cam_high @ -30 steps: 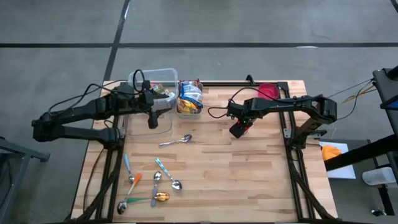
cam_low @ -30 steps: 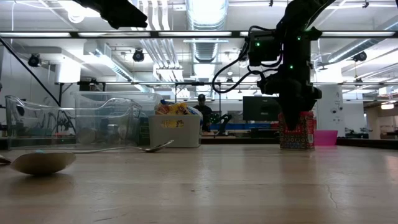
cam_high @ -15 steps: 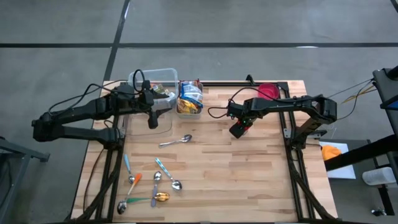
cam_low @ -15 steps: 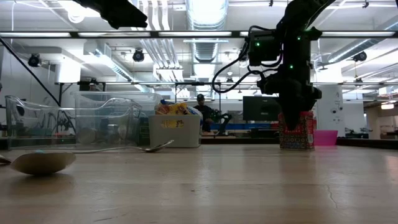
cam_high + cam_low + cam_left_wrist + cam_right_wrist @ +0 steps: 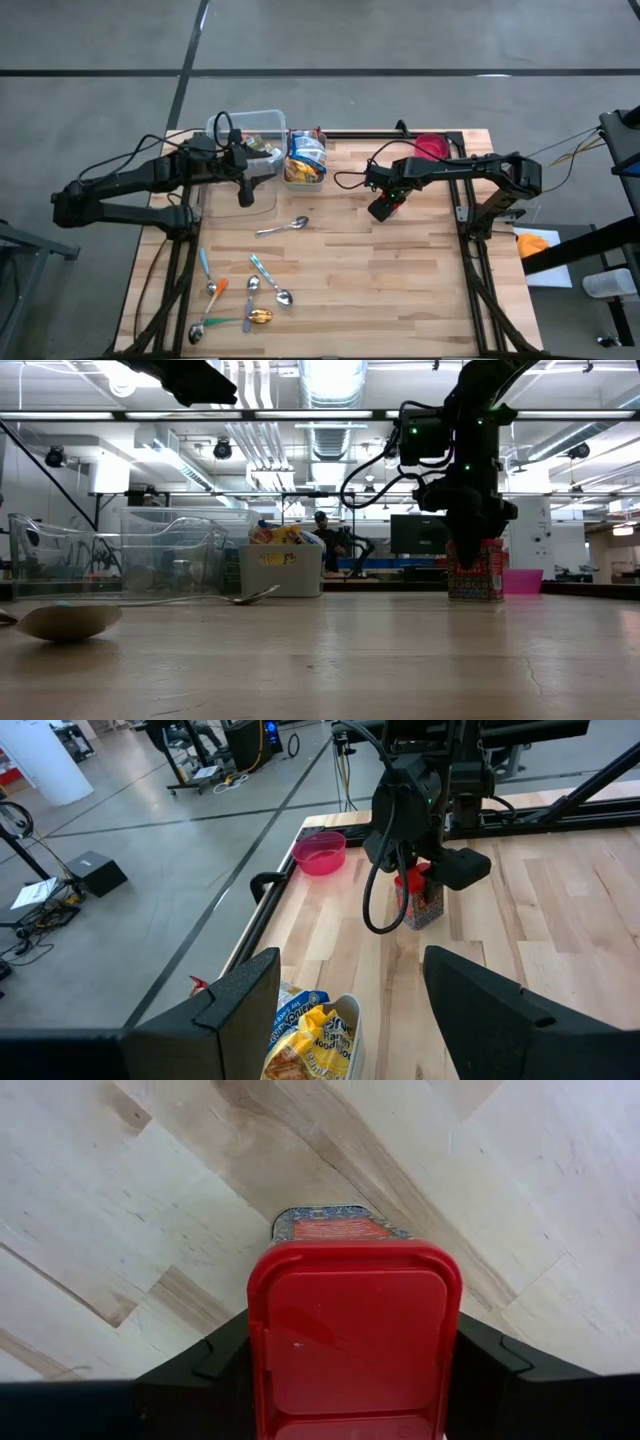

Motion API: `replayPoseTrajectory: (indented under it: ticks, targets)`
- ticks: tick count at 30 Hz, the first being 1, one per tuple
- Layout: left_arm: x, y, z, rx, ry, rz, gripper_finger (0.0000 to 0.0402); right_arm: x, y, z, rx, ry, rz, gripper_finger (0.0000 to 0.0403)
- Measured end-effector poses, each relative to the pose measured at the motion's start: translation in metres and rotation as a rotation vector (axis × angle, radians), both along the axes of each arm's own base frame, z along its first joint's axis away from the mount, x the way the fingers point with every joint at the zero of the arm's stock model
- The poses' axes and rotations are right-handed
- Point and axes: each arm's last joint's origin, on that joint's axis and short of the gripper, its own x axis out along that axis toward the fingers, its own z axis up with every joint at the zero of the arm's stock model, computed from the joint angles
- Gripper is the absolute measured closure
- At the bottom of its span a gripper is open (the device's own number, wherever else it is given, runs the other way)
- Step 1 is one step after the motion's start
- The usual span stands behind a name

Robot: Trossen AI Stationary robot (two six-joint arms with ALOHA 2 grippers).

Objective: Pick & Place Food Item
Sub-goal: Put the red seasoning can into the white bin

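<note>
A tall food box with a red lid (image 5: pixel 352 1330) and patterned sides stands upright on the wooden table (image 5: pixel 400 270), right of the middle; it also shows in the low view (image 5: pixel 478 572) and the left wrist view (image 5: pixel 422 902). My right gripper (image 5: pixel 386 206) comes down over it, shut on its top. My left gripper (image 5: pixel 350 1020) is open and hangs in the air at the far left (image 5: pixel 245 190), beside a clear bin (image 5: pixel 250 135), with nothing between its fingers. My right gripper pinches the box's red lid by two opposite sides (image 5: pixel 258 1350) between its two fingers (image 5: pixel 200 1375). The fingers come from above, pointing down. The box is upright, and its bottom (image 5: pixel 476 596) rests on the table.
A white tub of snack bags (image 5: pixel 305 160) stands at the far edge beside the clear bin. A pink bowl (image 5: pixel 430 146) sits at the far right. One spoon (image 5: pixel 282 227) lies mid-table, and several more utensils (image 5: pixel 245 295) lie at the near left.
</note>
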Motion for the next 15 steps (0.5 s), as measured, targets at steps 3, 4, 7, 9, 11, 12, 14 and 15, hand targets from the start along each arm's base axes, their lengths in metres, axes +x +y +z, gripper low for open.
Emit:
replayPoseTrajectory:
  ticks: [3,4,7,9,11,12,14,15]
  targets:
    - [0.0,0.0,-0.0001,0.0,0.0,0.0,0.0153,0.0002,-0.0001,0.0,-0.001,-0.002,0.0,0.0195]
    - [0.0,0.0,-0.0001,0.0,0.0,0.0,0.0153,0.0003,-0.0002,0.0,-0.005,-0.002,0.0,0.0195]
    - [0.0,-0.0001,-0.0001,0.0,0.0,0.0,0.0153,0.0004,-0.0004,0.0001,-0.018,-0.001,-0.004,0.0181]
    - [0.0,0.0,-0.0001,0.0,0.0,0.0,0.0153,0.0004,-0.0008,0.0001,-0.031,0.001,-0.005,0.016]
    - [0.0,0.0,-0.0001,0.0,0.0,0.0,0.0153,0.0004,-0.0008,0.0001,-0.032,0.002,-0.006,0.0146]
    - [0.0,0.0,-0.0001,0.0,0.0,0.0,0.0153,0.0004,-0.0009,0.0001,-0.032,0.002,-0.006,0.0142]
    - [0.0,0.0,-0.0001,0.0,0.0,0.0,0.0153,0.0004,-0.0008,0.0001,-0.032,0.002,-0.005,0.0139]
    - [0.0,0.0,-0.0001,0.0,0.0,0.0,0.0153,0.0003,-0.0009,0.0001,-0.033,0.002,-0.005,0.0138]
